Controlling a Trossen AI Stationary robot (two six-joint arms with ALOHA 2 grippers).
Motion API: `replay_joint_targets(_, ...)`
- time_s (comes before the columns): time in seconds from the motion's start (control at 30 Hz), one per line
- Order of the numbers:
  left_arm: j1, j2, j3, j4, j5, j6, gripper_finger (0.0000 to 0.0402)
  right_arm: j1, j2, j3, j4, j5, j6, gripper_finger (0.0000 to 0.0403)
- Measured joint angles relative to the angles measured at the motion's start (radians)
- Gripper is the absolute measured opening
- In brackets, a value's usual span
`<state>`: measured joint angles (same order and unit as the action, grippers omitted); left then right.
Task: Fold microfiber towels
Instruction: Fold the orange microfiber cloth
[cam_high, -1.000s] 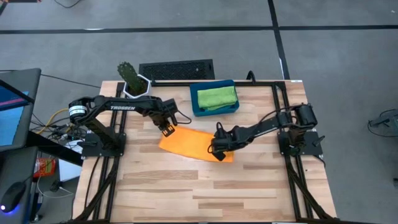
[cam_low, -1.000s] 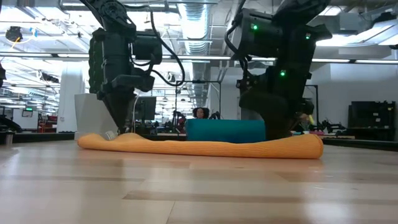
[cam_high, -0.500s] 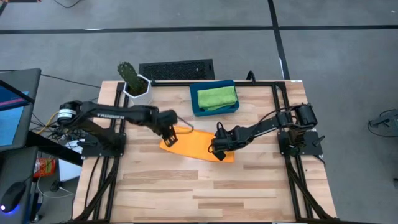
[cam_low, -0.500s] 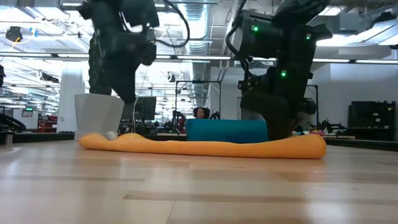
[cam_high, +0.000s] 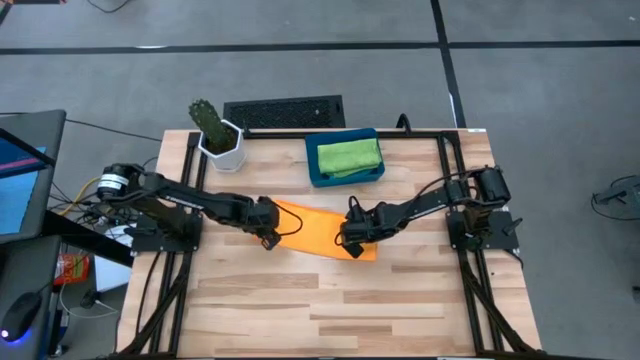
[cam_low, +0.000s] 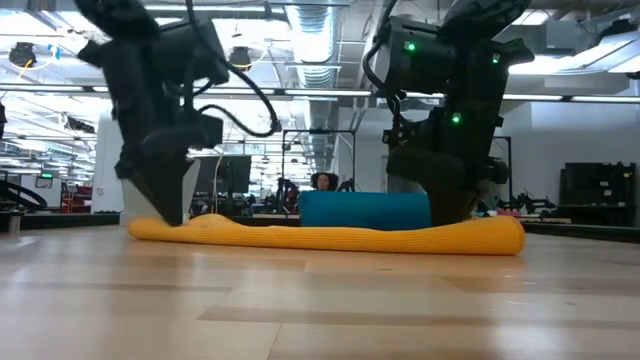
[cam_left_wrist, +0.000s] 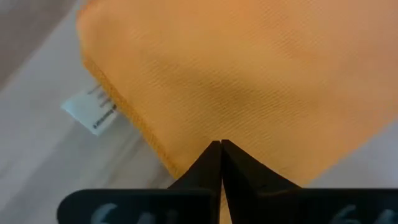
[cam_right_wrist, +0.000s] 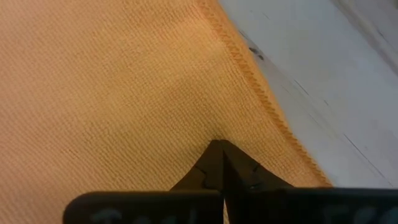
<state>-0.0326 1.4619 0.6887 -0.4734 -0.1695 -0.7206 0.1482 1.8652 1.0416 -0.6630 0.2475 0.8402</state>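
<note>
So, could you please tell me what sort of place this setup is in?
Probably an open-plan robotics lab or workshop: the low view shows exposed ceiling ducts and strip lighting, a person seated at a far workstation, and the wooden table sits in a dark metal frame on grey carpet.

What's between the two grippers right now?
In the high view, only the orange towel spans from the left gripper to the right gripper; each is shut on or just above the towel.

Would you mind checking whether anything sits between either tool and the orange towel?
Nothing visible does. The left tool is shut just above the orange towel's left part, and the right tool is shut on its right part.
</note>
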Motion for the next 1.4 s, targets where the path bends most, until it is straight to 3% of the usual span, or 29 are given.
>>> replay_joint_targets(0.17, 0.0, 0.0, -0.107, 0.176, -0.004, -0.069, 0.0, 0.0, -0.007, -0.001, -0.107, 0.033, 0.041, 0.0011)
replay_joint_targets(0.37, 0.005, 0.0, -0.16, 0.267, -0.006, -0.114, 0.0, -0.006, -0.065, -0.013, -0.199, 0.068, 0.048, 0.0022)
replay_joint_targets(0.6, 0.005, -0.003, -0.09, 0.249, 0.029, -0.128, 0.0, 0.006, -0.178, -0.009, -0.071, 0.121, -0.003, 0.0022)
replay_joint_targets(0.8, 0.005, -0.014, 0.02, 0.175, 0.059, -0.071, 0.0, 0.108, -0.238, -0.056, 0.115, 0.176, 0.019, 0.0019)
replay_joint_targets(0.93, 0.005, -0.016, 0.058, 0.184, 0.05, -0.061, 0.0, 0.222, -0.231, -0.152, 0.241, 0.283, 0.173, 0.0017)
replay_joint_targets(1.1, -0.015, -0.009, 0.051, 0.296, -0.059, -0.044, 0.0, 0.378, -0.222, -0.256, 0.355, 0.461, 0.386, 0.0017)
replay_joint_targets(1.3, -0.014, 0.015, -0.025, 0.488, -0.076, 0.009, 0.0, 0.493, -0.224, -0.331, 0.332, 0.579, 0.669, 0.0017)
replay_joint_targets(1.4, 0.0, 0.015, -0.049, 0.494, -0.079, 0.038, 0.0, 0.548, -0.224, -0.341, 0.346, 0.674, 0.732, 0.0017)
